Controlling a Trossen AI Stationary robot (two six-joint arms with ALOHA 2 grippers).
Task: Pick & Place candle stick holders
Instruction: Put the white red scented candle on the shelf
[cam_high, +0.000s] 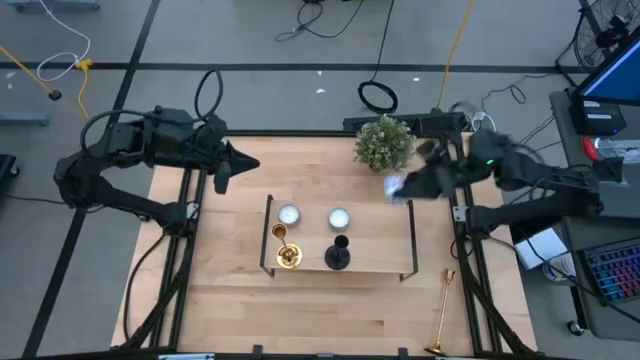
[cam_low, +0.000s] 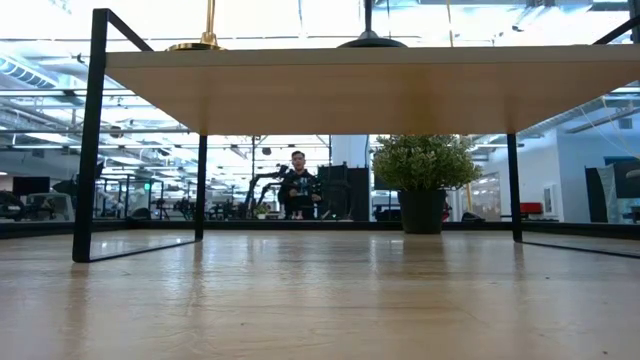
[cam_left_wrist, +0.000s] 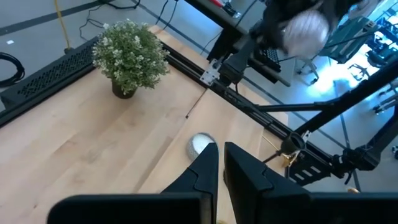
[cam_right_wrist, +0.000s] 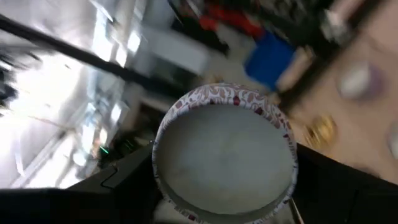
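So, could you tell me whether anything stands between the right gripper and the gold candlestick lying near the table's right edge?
No. The right gripper is already occupied, shut on a round white candle. The wooden stand has its right end close beside the straight path to the lying gold candlestick. Nothing visible lies between them.

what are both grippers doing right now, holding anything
Left gripper: fingers closed, holding nothing, above the table's left rear.
Right gripper: fingers wide around a small white round candle with red-patterned rim.
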